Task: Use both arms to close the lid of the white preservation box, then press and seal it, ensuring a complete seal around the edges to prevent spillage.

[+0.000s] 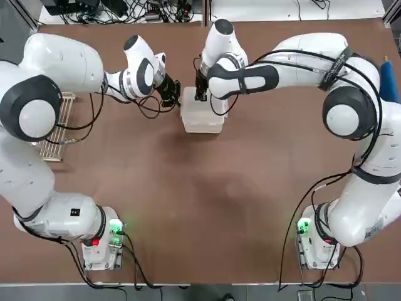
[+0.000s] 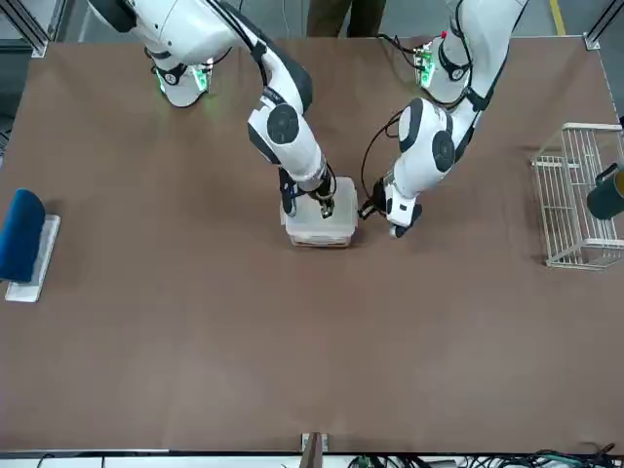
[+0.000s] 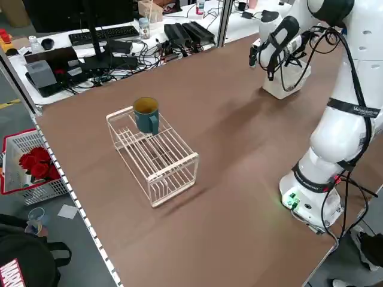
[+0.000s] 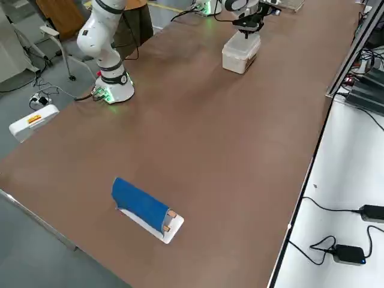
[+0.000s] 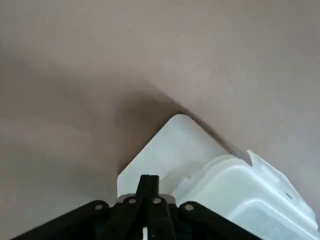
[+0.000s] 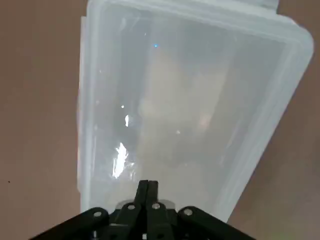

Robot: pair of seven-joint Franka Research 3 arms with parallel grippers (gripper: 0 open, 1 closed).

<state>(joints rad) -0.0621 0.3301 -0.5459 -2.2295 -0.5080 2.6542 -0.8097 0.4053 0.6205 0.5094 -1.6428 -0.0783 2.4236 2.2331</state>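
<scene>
So the right gripper (image 6: 148, 192) is closed up with nothing between its fingers, sitting right over the top of the white box (image 6: 185, 115), and the lid (image 6: 175, 75) is down on the box under it. The left gripper (image 5: 148, 187) is pinched shut and empty too, over at the box's side, next to one of the clear plastic side flaps (image 5: 170, 150). Can't tell if either one's actually touching. Further out past the left gripper there's a wire rack (image 2: 575, 200) with a mug (image 2: 606, 195) on it.
</scene>
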